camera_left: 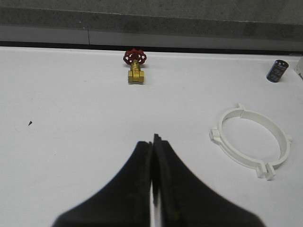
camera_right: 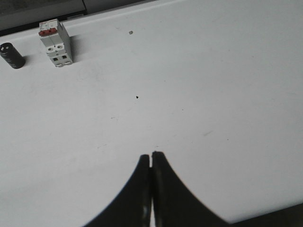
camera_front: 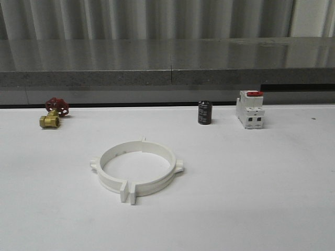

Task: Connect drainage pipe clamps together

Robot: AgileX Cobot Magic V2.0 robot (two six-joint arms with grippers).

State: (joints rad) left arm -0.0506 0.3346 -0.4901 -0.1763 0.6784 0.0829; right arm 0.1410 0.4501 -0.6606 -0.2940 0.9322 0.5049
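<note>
The two white drainage pipe clamps (camera_front: 137, 168) lie together as one flat ring on the white table, flange tabs meeting at the front and at the back. The left wrist view has the same ring (camera_left: 251, 142) off to one side of my left gripper (camera_left: 152, 142), well apart from it. That gripper is shut with nothing between its black fingers. My right gripper (camera_right: 151, 157) is shut too, empty, over bare table far from the ring.
A brass valve with a red handwheel (camera_front: 54, 112) stands at the back left. A dark cylinder (camera_front: 204, 112) and a white switch block with a red top (camera_front: 249, 109) stand at the back right. A grey ledge runs behind the table.
</note>
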